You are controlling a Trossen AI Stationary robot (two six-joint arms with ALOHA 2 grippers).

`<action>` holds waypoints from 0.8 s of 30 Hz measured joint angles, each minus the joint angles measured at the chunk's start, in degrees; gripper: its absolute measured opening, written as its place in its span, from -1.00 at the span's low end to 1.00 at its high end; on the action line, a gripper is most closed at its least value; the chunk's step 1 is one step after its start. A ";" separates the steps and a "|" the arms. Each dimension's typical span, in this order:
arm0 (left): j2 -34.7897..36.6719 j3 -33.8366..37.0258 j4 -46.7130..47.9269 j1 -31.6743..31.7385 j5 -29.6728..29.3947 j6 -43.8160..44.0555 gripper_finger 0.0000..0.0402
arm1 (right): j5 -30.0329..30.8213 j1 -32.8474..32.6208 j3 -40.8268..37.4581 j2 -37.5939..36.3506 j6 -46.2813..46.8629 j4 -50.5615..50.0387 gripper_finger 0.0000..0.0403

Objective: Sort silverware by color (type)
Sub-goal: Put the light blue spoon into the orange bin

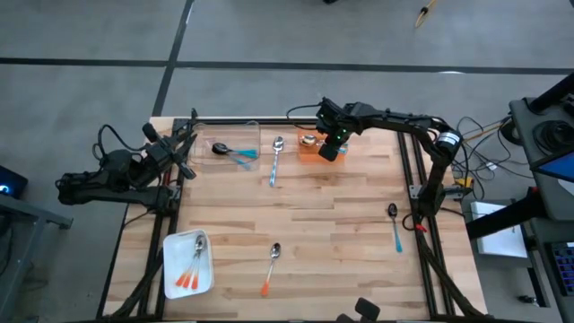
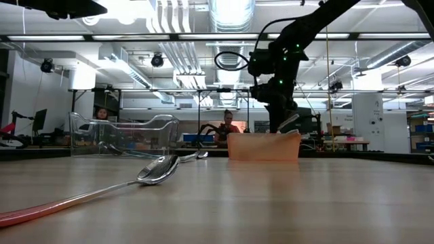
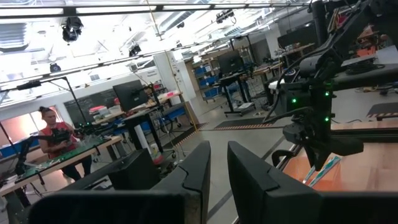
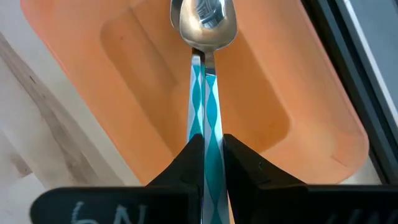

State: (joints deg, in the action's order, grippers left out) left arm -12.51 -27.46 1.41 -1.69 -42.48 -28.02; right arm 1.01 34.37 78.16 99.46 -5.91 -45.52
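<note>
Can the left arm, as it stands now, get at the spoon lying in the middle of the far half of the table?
Probably yes. The left gripper waits at the table's far left edge, and the spoon lies on bare wood past the clear container. The right gripper, holding a teal-handled spoon over the orange bin, stays beside that path.

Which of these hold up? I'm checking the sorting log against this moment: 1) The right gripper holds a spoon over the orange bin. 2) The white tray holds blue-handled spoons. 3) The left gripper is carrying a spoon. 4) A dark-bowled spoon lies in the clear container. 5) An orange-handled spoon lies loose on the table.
1) True: the right gripper is shut on a blue-handled spoon above the orange bin.
2) False: the spoons in the white tray have orange handles.
3) False: the left gripper holds nothing, at the table's left edge.
4) True: the dark-bowled spoon lies in the clear container.
5) True: the orange-handled spoon lies near the front edge.
</note>
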 joint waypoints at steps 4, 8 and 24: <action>0.00 0.00 0.00 -0.02 0.00 0.00 -0.82 | -0.02 0.00 -0.48 0.02 0.00 0.27 -0.86; 0.00 0.00 0.00 -0.02 0.00 0.01 -0.82 | -0.02 0.00 -0.67 0.02 -0.01 0.94 -0.86; 0.00 0.00 0.00 -0.02 0.00 -0.01 -0.82 | -0.02 0.00 -0.71 0.04 -0.04 2.15 -0.78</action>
State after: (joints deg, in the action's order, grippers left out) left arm -12.51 -27.46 1.41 -1.71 -42.48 -28.03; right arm 0.99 34.37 77.45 99.50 -5.96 -43.38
